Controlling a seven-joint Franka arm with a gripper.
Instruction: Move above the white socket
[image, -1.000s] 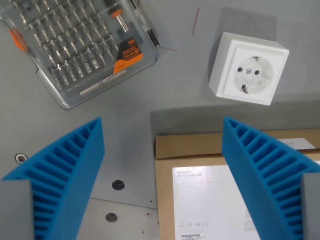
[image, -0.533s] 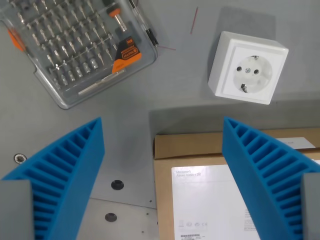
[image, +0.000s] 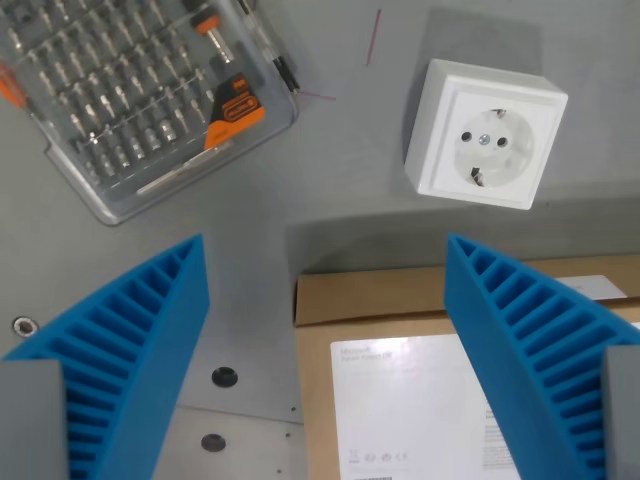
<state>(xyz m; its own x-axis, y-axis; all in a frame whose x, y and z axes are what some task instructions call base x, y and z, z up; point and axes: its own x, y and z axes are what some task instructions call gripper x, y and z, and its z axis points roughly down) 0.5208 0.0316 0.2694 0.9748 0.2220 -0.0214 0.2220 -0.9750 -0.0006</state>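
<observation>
Camera drift marks this moment: the whole scene sits slightly further toward the wrist view's left than a second ago, a shift of the wrist rather than of the things on the table (image: 330, 190). The socket (image: 486, 133), a white square plastic block with a round recessed face, two pin holes and a centre screw, lies in the upper right, clear of the other objects, beyond and above the gripper's (image: 325, 262) right finger. The gripper is spread wide and holds nothing; its two blue fingers (image: 130, 350), ribbed like combs and tapering to points, frame the lower part of the view. Between them lies a brown cardboard box (image: 390, 300) with a flat white printed label, its upper edge just below the socket. A clear plastic bit case (image: 130, 90) with rows of small metal bits and orange inserts lies tilted at upper left. The table is smooth grey, with dark screw holes near the bottom left and a thin red line near the top.
</observation>
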